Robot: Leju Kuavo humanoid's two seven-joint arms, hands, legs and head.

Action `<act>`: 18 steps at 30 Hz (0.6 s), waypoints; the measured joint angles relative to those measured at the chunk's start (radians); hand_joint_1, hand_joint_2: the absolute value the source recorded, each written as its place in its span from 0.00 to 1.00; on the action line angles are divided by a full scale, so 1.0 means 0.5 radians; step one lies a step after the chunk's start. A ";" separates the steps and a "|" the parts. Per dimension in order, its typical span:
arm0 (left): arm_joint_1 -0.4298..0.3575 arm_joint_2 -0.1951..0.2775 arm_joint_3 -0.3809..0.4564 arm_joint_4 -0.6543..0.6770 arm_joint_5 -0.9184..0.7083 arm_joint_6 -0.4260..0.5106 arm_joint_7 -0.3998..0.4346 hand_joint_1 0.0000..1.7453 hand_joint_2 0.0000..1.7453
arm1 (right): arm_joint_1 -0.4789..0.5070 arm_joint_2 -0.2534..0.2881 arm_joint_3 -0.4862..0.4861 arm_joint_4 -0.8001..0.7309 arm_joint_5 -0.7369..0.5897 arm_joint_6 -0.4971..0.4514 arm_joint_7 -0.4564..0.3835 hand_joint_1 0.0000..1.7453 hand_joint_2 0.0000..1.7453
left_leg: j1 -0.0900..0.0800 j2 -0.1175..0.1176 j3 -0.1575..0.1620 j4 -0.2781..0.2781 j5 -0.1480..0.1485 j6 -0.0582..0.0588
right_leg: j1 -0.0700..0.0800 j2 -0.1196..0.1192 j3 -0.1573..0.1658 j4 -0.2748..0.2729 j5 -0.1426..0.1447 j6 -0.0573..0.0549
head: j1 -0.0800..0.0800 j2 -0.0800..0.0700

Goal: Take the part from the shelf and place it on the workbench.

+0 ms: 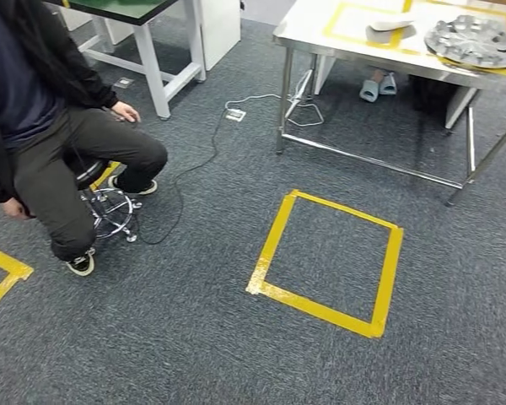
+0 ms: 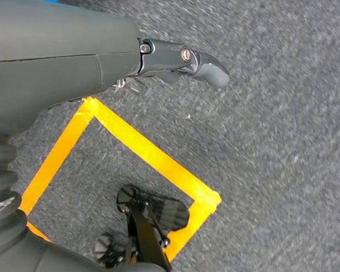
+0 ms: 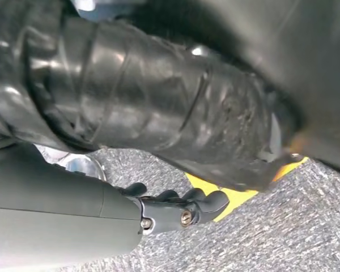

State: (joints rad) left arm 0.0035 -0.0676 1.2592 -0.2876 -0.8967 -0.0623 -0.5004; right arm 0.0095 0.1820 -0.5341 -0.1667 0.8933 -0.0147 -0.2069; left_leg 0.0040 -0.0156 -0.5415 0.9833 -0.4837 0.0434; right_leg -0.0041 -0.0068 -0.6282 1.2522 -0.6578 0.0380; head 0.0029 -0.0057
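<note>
The steel workbench (image 1: 301, 35) stands at the upper right of the head view, marked with yellow tape. On it lie a round silver metal part (image 1: 473, 40) and a pale flat part (image 1: 390, 29). My left hand (image 2: 177, 59) hangs over the carpet with its thumb stretched out and nothing in it. My right hand (image 3: 177, 207) also hangs low beside my dark body, fingers loosely extended and holding nothing.
A yellow tape square (image 1: 326, 261) marks the grey carpet ahead. A person (image 1: 53, 126) sits on a wheeled stool (image 1: 110, 211) at the left. A cable (image 1: 193, 164) trails across the floor. A white table (image 1: 155, 51) stands at the upper left.
</note>
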 joint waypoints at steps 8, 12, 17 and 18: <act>-0.017 -0.024 0.000 0.008 -0.144 0.212 0.271 0.00 1.00 | 0.002 0.000 0.000 0.001 0.008 -0.026 0.024 0.00 0.00 | -0.001 -0.176 -0.027 0.024 0.010 -0.043 | -0.001 0.176 0.240 -0.524 0.278 -0.052 | 0.002 0.000; -0.013 -0.031 -0.001 0.016 -0.162 0.239 0.324 0.00 1.00 | -0.001 0.011 -0.001 0.001 0.012 -0.031 0.029 0.00 0.00 | 0.000 -0.125 -0.093 0.131 -0.052 -0.091 | -0.012 0.071 0.264 -0.564 0.300 -0.090 | -0.019 0.000; -0.022 -0.042 -0.011 0.026 -0.236 0.301 0.443 0.00 0.75 | 0.007 0.014 -0.001 0.001 0.008 -0.045 0.043 0.00 0.00 | 0.022 0.017 -0.289 0.581 -0.228 -0.137 | -0.008 -0.082 0.257 -0.570 0.288 -0.102 | -0.045 0.000; -0.019 -0.044 -0.015 0.030 -0.252 0.305 0.470 0.00 0.50 | 0.008 0.014 -0.001 0.001 0.007 -0.049 0.046 0.00 0.00 | 0.025 0.029 -0.238 0.494 -0.173 -0.139 | -0.009 -0.107 0.258 -0.570 0.283 -0.098 | -0.046 0.000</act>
State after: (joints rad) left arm -0.0061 -0.0895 1.2515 -0.2728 -1.0227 0.0902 -0.2654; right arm 0.0134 0.1892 -0.5344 -0.1663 0.8967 -0.0390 -0.1838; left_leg 0.0163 -0.0012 -0.6606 1.2305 -0.5704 -0.0260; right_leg -0.0084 -0.0603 -0.4992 0.9674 -0.5165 -0.0109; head -0.0203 -0.0057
